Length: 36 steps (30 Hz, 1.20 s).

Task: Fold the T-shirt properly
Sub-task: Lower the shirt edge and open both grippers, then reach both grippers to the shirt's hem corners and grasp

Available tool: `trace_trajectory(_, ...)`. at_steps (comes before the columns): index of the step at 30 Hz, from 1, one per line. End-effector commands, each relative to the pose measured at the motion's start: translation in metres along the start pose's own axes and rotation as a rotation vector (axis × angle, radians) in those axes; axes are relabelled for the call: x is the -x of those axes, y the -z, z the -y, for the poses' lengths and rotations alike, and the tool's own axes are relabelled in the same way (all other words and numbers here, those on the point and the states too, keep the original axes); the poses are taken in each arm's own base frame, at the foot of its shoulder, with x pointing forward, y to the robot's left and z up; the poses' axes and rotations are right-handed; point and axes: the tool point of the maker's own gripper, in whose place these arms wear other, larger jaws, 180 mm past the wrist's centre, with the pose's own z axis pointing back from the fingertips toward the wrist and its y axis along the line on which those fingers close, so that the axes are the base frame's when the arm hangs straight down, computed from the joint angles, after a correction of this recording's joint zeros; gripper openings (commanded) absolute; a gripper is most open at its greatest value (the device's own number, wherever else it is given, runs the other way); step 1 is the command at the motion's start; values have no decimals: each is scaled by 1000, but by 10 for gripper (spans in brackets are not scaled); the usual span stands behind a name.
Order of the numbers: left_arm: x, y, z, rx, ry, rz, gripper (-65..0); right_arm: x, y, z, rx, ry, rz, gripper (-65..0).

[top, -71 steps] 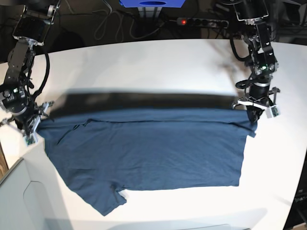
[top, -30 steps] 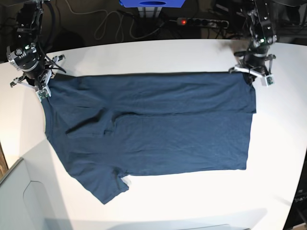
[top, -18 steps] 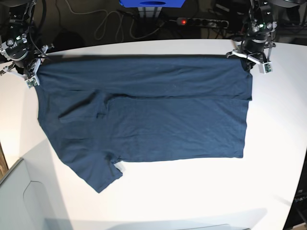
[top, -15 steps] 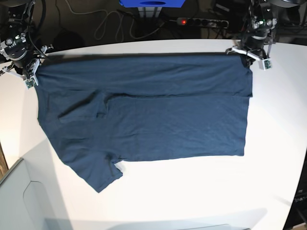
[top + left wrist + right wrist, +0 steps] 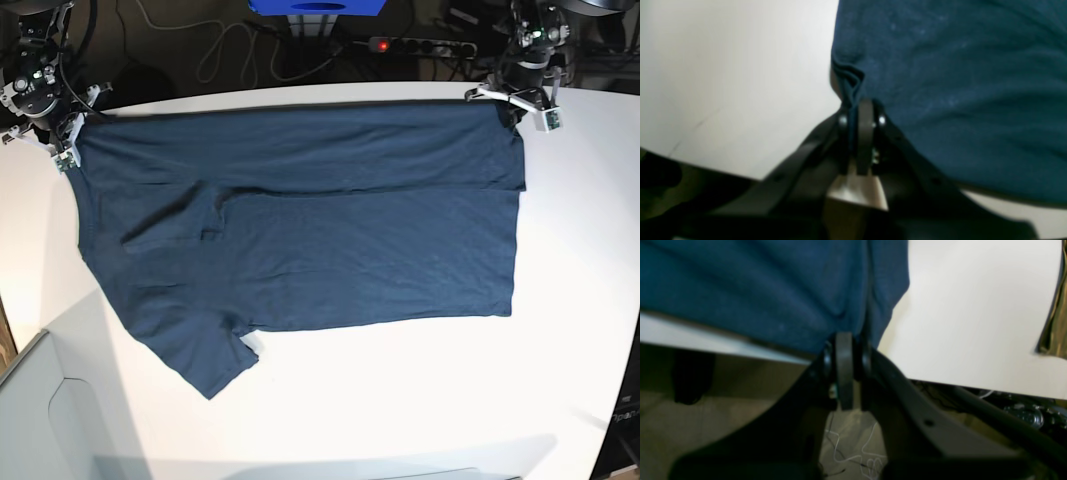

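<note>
Left wrist view: left gripper (image 5: 853,110) clamped on a bunched corner of the dark navy-blue soft cotton T-shirt (image 5: 957,83); white table (image 5: 733,73) beside it.

Right wrist view: right gripper (image 5: 844,346) pinched shut on the opposite corner, right at the table's far edge, cables and floor below.

Base view: shirt (image 5: 300,230) spread flat across the table (image 5: 450,400), one sleeve trailing towards the near-left corner. Risk, judged: pulling further back could drag the hem off the edge; uneven tension could slip a thin pinch. Black power strip (image 5: 420,45) and cables behind the table lie close to both arms.
</note>
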Motion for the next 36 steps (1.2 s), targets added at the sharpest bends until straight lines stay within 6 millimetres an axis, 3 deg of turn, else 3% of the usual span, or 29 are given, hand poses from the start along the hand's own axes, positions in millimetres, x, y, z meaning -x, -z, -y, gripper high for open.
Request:
trace_trajectory(1, 7, -4, -5, -14, 7, -28, -579, -3, -5, 8, 17, -28, 12, -637)
trace_trajectory(4, 7, -5, -4, -10, 10, -30, -451, -1, -4, 8, 15, -25, 4, -558)
trace_trajectory(7, 2, -8, -3, -7, 16, -12, -308, 0, -7, 14, 33, -18, 3, -415)
trace_trajectory(9, -9, -12, -6, -18, 16, 18, -248, 0, -14, 25, 70, 1, 12, -320)
trace_trajectory(12, -28, -21, -16, -57, -8, 79, -234, -4, -27, 44, 132, 16, 34, -251)
trace_trajectory(16, -74, -32, -25, -94, -10, 211, -230, -26, -42, 56, 186, 2, 99, -250)
trace_trajectory(21, -139, -20, -11, -60, -10, 373, -229, -112, -37, 56, 180, 12, 301, -250)
trace_trajectory(24, -180, -5, 6, -13, -31, 459, -229, -170, -19, 52, 121, 31, 399, -250)
trace_trajectory(28, -229, 27, 31, 60, -52, 516, -229, -230, 8, 54, 34, 77, 451, -248)
trace_trajectory(32, -256, 74, 48, 104, -77, 475, -229, -266, 30, 62, -37, 150, 458, -246)
trace_trajectory(36, -268, 120, 52, 110, -98, 387, -229, -281, 42, 70, -78, 194, 444, -246)
